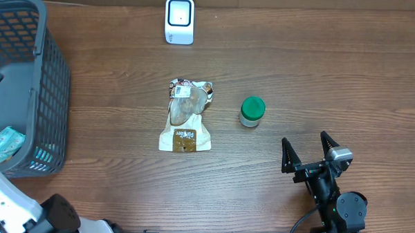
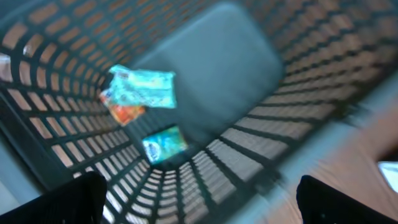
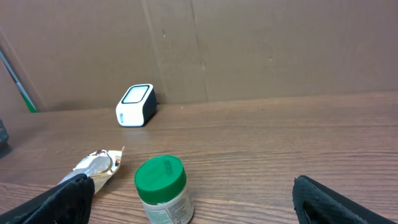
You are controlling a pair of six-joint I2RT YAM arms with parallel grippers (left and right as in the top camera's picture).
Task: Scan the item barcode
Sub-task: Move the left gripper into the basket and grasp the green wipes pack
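A white barcode scanner (image 1: 179, 20) stands at the table's far edge, also in the right wrist view as the scanner (image 3: 135, 104). A tan and silver pouch (image 1: 186, 116) lies flat mid-table, label up. Beside it, a green-lidded white jar (image 1: 252, 111) stands upright. My right gripper (image 1: 305, 139) is open, well above the table, short of the jar (image 3: 163, 186) and apart from it. My left gripper (image 2: 202, 205) is open and holds nothing, hanging over the grey basket (image 2: 249, 81); that view is blurred. Teal packets (image 2: 144, 87) lie on the basket floor.
The grey mesh basket (image 1: 53, 76) fills the left side of the table, with a teal packet (image 1: 4, 142) inside. A cardboard wall (image 3: 249, 43) backs the table behind the scanner. Bare wood (image 1: 333, 72) lies to the right of the jar.
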